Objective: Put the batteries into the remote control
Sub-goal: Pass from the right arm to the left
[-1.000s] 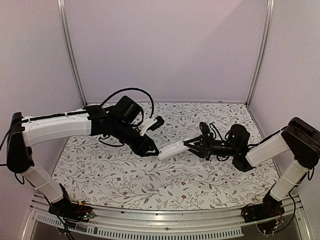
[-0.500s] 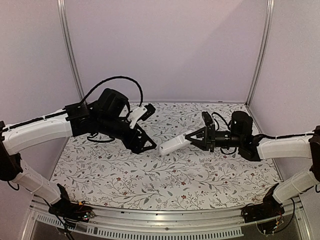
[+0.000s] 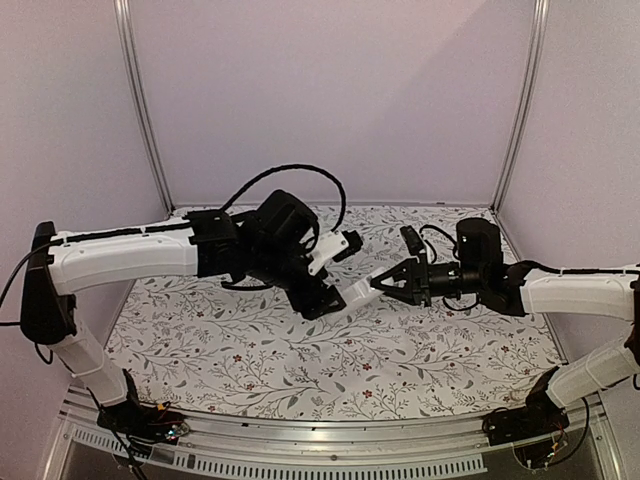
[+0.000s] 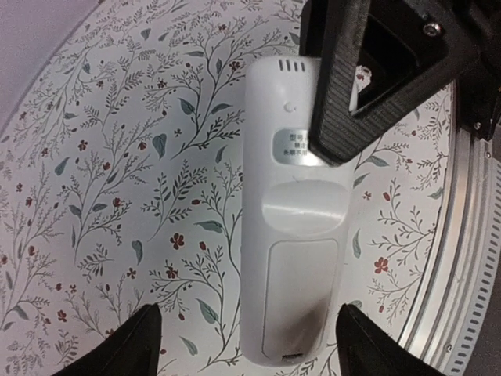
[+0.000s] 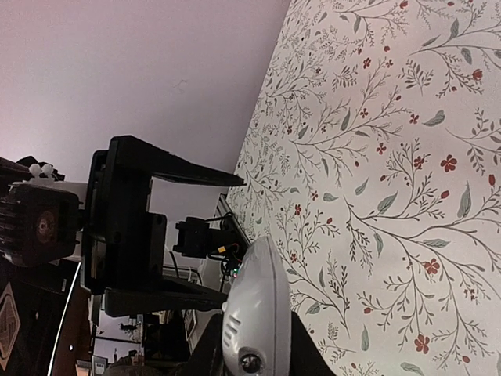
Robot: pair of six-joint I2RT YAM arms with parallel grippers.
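We see remote control (image 3: 357, 293) held above floral table cover (image 3: 250, 350), between both arms. Our right gripper (image 3: 380, 283) clamped on one end of it. Back face with battery cover faces left wrist camera. Our left gripper (image 4: 249, 345) spread wide, fingertips (image 4: 137, 341) flanking remote's free end. Clear gap on one side; contact on other side we cannot tell.
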